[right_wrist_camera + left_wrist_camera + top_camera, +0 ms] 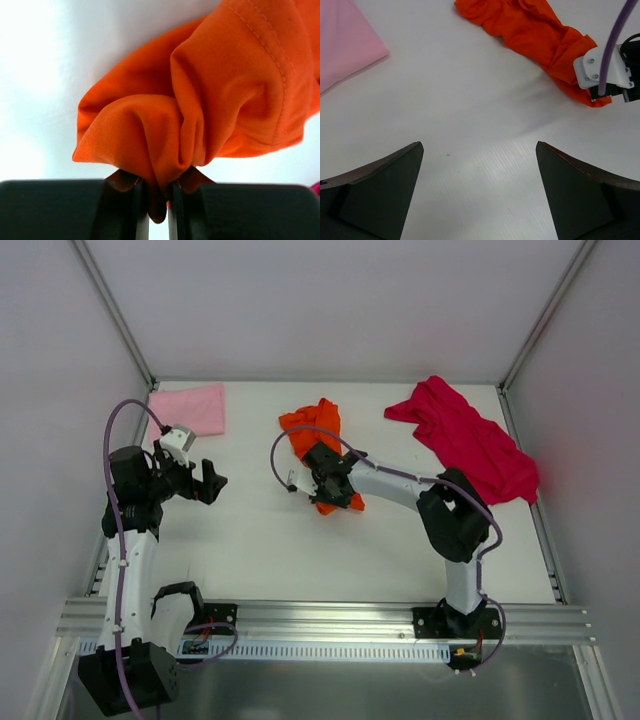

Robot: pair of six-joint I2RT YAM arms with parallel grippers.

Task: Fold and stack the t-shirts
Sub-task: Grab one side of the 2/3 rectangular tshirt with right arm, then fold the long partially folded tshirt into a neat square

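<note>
White panels (330, 310) on grey metal framing (112, 312) wall in a smooth white table (260, 540), where we find three cloth t-shirts spread along the far half. At centre the orange t-shirt (315, 430) lies bunched into a thick, wrinkled rope, its long axis running from the far side toward the arms and slightly to the right. Its near end is pinched in the right gripper (328, 490), whose jaws are closed on a gathered fold. Only the right wrist view lets us see that grip: soft woven cloth puckers into deep pleats between two black fingers (65, 210), a stitched hem (270, 45) curving across the upper right. From above, the gripper body hides this contact. The left gripper (210, 483) hovers over bare table near the left edge, jaws spread wide and holding nothing. Its wrist view shows two dark wedge-shaped fingers (375, 195) framing the matte surface, with orange cloth ahead to the right and a pink edge at upper left. The pink t-shirt (190, 408) rests flat and smooth, a neat rectangle in the far left corner. The magenta t-shirt (470, 440) sprawls crumpled at far right, stretched diagonally from mid-back toward the right wall.
</note>
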